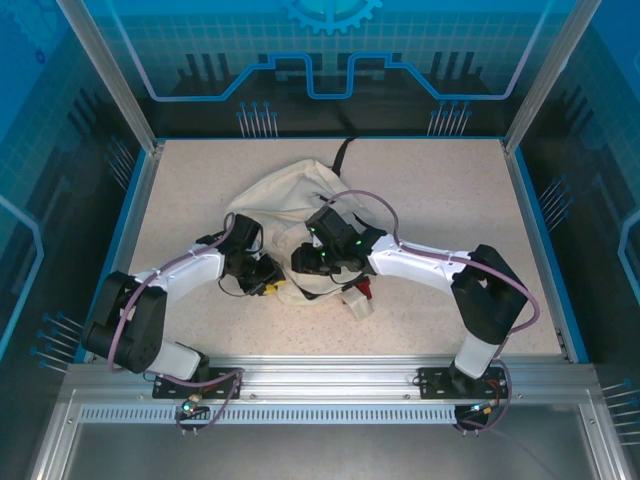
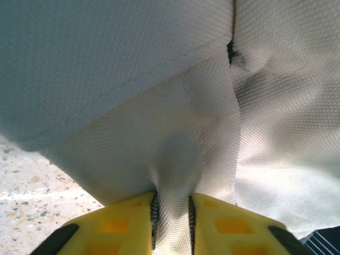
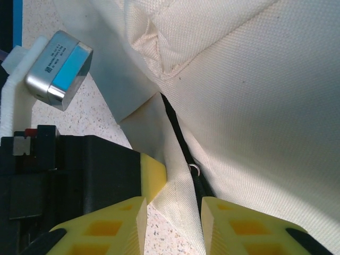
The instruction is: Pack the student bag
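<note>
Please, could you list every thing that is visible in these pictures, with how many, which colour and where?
student bag: 1, cream, middle of the table, crumpled
strap: 1, black, at the bag's far end
left wrist camera: 1, silver and blue, on its white mount by the bag's edge
block: 1, black with a red part, beside the left wrist camera; kind unclear
table: 1, speckled beige, under the bag
left gripper: 1, yellow fingers, pinching bag fabric
right gripper: 1, yellow fingers, either side of a bag fold; grip unclear
</note>
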Tool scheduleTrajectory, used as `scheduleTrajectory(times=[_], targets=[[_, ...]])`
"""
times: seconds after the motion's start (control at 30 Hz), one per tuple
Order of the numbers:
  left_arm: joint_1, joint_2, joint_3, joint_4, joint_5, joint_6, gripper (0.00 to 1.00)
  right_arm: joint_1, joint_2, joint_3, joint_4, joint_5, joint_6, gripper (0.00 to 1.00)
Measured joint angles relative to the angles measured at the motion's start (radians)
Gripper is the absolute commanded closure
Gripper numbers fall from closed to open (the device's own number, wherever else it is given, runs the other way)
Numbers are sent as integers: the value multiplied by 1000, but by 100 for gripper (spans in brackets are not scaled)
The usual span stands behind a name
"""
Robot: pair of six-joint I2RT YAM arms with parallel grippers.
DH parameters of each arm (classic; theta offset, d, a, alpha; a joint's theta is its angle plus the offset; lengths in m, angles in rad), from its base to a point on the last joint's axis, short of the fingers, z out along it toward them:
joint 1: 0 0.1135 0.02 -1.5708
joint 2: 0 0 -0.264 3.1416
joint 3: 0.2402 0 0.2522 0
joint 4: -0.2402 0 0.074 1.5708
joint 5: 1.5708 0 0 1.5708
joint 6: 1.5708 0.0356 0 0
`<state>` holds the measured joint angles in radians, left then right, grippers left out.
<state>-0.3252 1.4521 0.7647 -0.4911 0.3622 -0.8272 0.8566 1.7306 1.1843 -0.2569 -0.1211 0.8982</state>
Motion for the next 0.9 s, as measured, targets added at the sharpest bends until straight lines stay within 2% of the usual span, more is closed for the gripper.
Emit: scheduleTrajectory(times=[0.17, 0.4, 0.63, 0.9], targets=[[0, -13, -48, 26, -18, 14, 89, 2, 57, 46, -44, -9, -20, 72], [0, -30, -90, 51, -36, 19, 92, 21, 147, 122, -92, -39, -52, 78], [1, -36, -114, 78, -42, 21, 100, 47, 208, 187, -137, -56, -81, 79], [5, -36, -134, 98, -44, 21, 100, 60, 291, 254, -186, -45, -125, 80]])
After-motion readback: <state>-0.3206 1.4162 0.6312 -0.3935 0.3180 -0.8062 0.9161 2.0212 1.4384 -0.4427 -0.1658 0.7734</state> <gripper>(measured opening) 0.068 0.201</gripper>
